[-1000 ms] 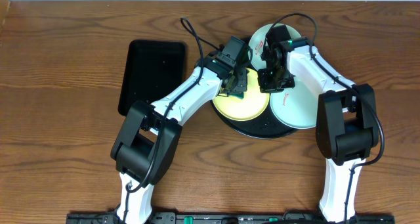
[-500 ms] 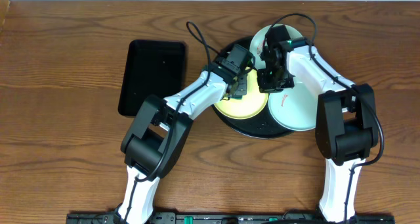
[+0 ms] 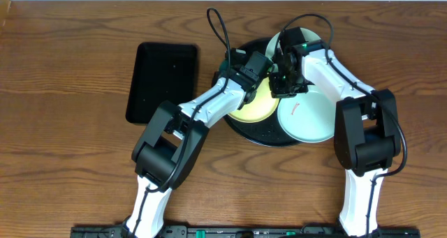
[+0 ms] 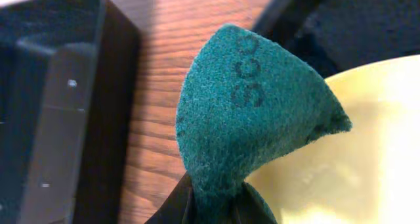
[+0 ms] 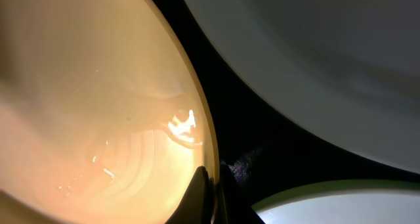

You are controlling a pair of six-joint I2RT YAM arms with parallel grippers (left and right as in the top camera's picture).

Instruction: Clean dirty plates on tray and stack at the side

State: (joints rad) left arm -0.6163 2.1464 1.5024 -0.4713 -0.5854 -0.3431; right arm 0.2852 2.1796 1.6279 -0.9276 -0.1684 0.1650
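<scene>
Dark characters are stamped on the green scouring pad (image 4: 252,112); we cannot read them surely. Its coarse, fuzzy felt folds to a rounded peak, and the left jaws are clenched on its lower end, above the wood-grain counter (image 4: 164,86) and beside the glossy yellow plate (image 4: 354,152). The right jaws grasp that plate's thin rim. It sits inside the round black tray (image 3: 269,137), upper centre of the overhead view, a pale plate (image 3: 311,123) with a red smear (image 3: 295,109) at its right.
</scene>
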